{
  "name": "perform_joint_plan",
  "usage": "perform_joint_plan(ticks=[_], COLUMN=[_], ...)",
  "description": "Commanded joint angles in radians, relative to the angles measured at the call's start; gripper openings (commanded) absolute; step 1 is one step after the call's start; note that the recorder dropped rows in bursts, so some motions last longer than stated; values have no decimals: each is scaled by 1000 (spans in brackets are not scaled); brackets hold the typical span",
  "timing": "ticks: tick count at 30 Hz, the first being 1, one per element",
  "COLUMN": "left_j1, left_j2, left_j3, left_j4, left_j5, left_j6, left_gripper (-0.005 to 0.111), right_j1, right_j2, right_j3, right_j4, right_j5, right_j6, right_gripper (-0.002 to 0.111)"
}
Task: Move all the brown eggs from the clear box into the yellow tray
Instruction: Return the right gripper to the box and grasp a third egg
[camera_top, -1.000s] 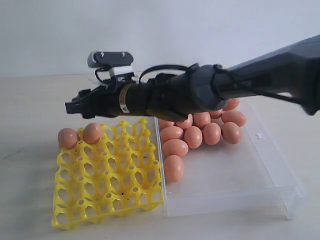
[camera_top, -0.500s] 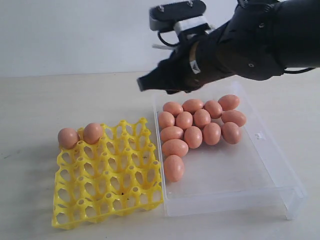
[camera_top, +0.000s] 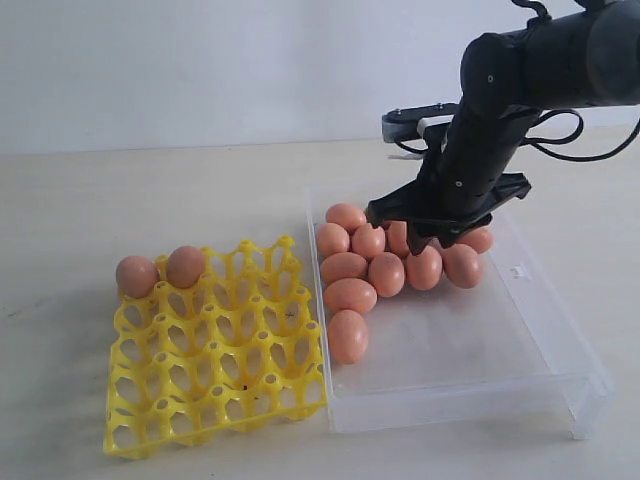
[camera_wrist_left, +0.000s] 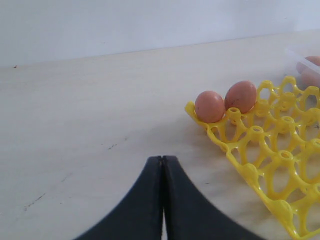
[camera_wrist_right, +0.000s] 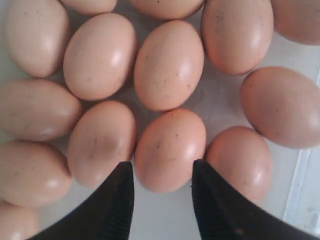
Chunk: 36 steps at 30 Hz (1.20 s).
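Nearest in the exterior view lie the front edge of the yellow tray (camera_top: 215, 425) on the left and the low front wall of the clear box (camera_top: 450, 405) on the right, side by side and touching on the pale bench (camera_top: 60, 220). The tray is a bright grid of open cups and pointed posts; only two cups are filled, both at its far left corner. The box is shallow and see-through, with a small tab (camera_top: 517, 270) on its right wall, and its near right part is bare. Further in, the brown eggs (camera_top: 350, 295) crowd the box's far left part: smooth, matte, orange-brown ovals lying on their sides and touching one another.

Above that cluster hangs the right pincer (camera_top: 420, 225), its dark arm coming in from the upper right. Only the right wrist view shows how it stands: the pincer (camera_wrist_right: 160, 172) is spread, its black fingers (camera_wrist_right: 122, 200) on either side of one egg's end; whether they touch the shell cannot be told. That view also shows faint specks on the shells.

The left pincer (camera_wrist_left: 162, 160) shows in the left wrist view alone, pressed together with nothing between, over bare bench just beside the tray's (camera_wrist_left: 260, 175) corner with the two eggs (camera_wrist_left: 209, 106)

Farthest back is a plain pale wall (camera_top: 200, 60)
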Motion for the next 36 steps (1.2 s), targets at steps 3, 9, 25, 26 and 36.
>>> perform_joint_plan(ticks=[3,9,25,26,36], left_j1=[-4,-4,-4,-4,-4], left_j2=[-6,-6,-6,-6,-6], left_j3=[-4,-4,-4,-4,-4], left_j4=[-1,-1,-1,-1,-1], left_j5=[-10,-10,-10,-10,-10], left_j6=[-2,-2,-2,-2,-3], left_gripper=[0,0,0,0,0], right_j1=[-22,-37,-50,-50,-50], right_j2=[86,146,202,202,157], right_j3=[-110,-150,-148,-148,-148], right_j4=[30,85,118,120,129], right_j5=[32,59,120,122,120], right_j6=[-33,-51,-76,-76,-181], right_gripper=[39,45,57,56,0])
